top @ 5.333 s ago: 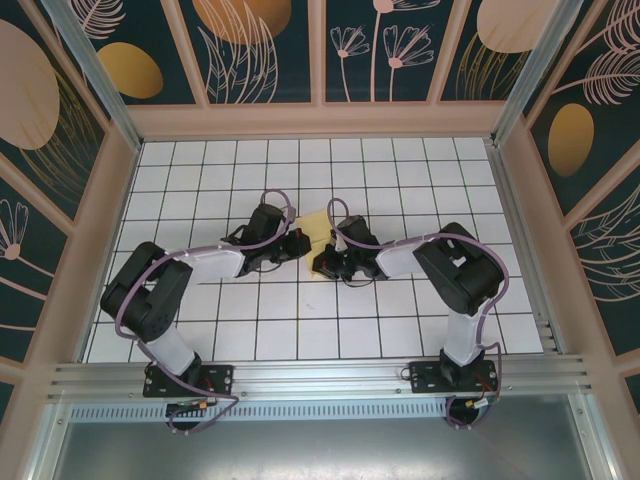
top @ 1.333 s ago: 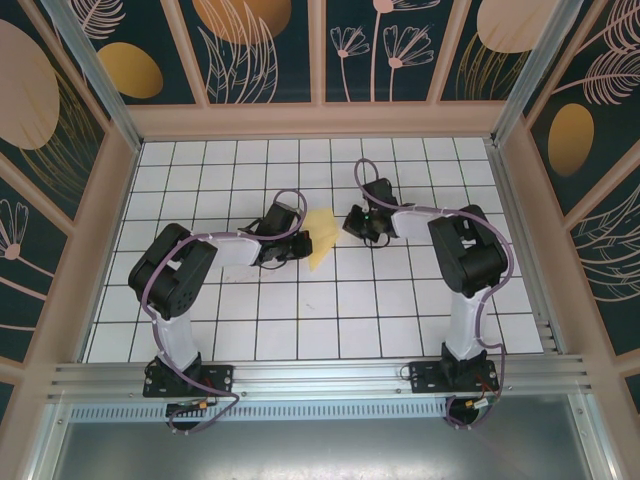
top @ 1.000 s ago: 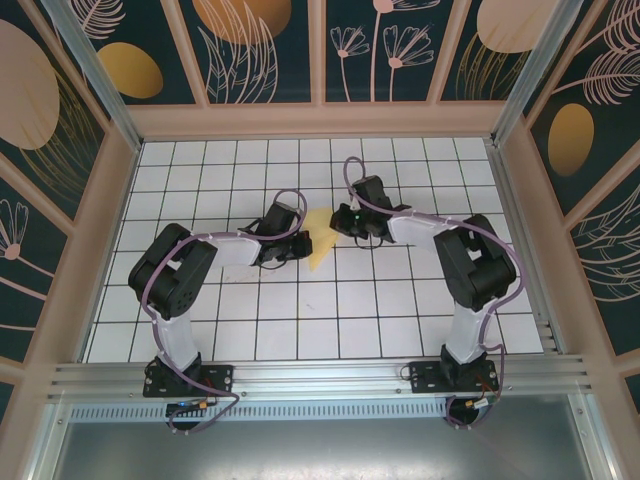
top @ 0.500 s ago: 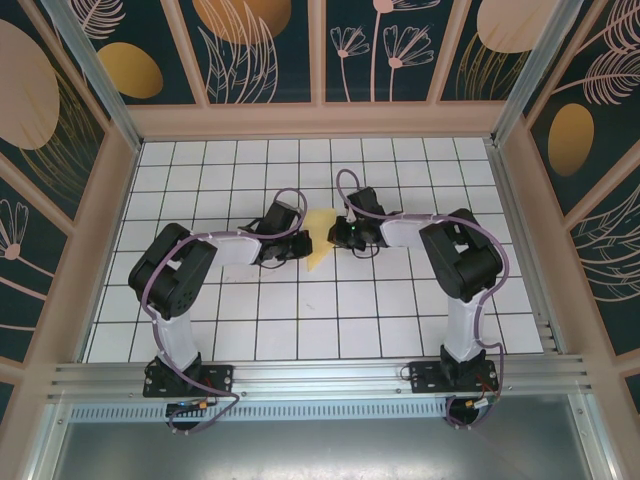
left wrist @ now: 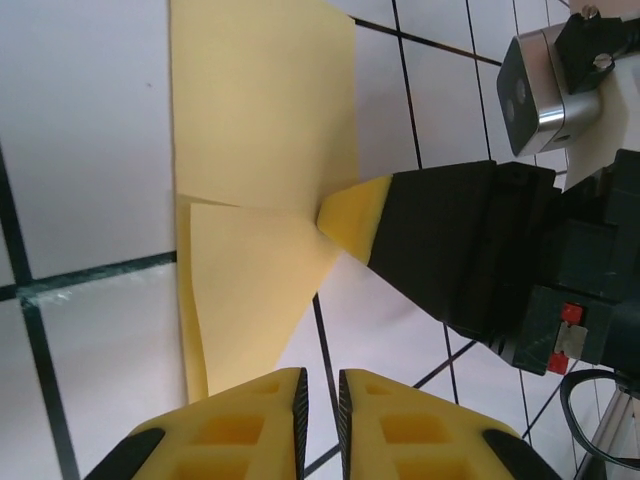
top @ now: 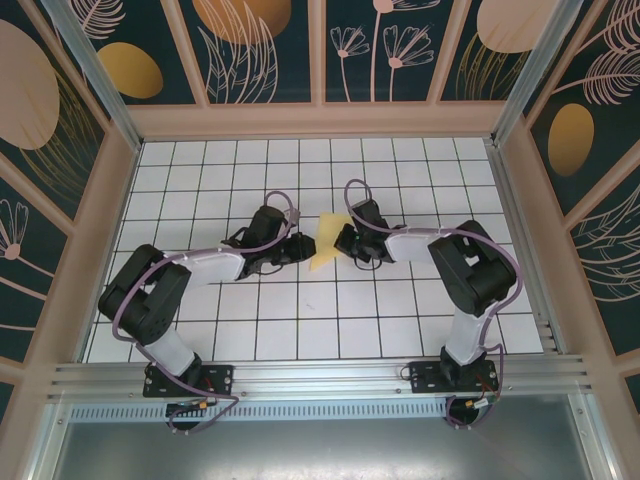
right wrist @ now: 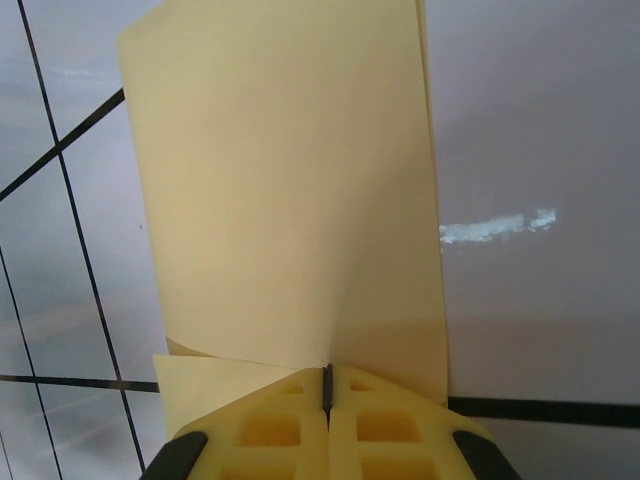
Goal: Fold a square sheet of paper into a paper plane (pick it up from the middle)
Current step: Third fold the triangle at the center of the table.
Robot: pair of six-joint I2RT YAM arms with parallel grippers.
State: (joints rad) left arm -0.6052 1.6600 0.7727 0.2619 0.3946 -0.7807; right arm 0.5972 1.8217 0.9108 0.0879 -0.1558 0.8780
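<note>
The small red and white part [left wrist: 567, 328] on the right gripper's black body, at the right of the left wrist view, was too small to show any marking. Above it, in the upper right corner, sat a silver camera housing [left wrist: 535, 85] with two dark lenses.

The sheet of paper [top: 327, 243] lay partly folded on the table [top: 400, 310], near the middle of the white grid, between the two grippers. The right gripper [top: 341, 241] was at its right edge. In the right wrist view its yellow fingers met at the bottom centre of the frame [right wrist: 326, 385], closed on the paper [right wrist: 290, 200] where the crease lines ran together. The left wrist view showed that same tip [left wrist: 335, 215] touching the sheet [left wrist: 260, 130] at the notch between an upper panel and a lower flap.

The left gripper [top: 303, 246] was at the sheet's left edge. Its fingers [left wrist: 318, 395] stood part open with light tile showing in the gap between them. The flap's lower corner ran down beside the left finger rather than into the gap.

Purple cables [top: 352, 190] looped over both arms. Dark wall panels [top: 260, 50] with pale flower drawings enclosed the table, and an aluminium rail [top: 320, 378] crossed the lower part of the top view.
</note>
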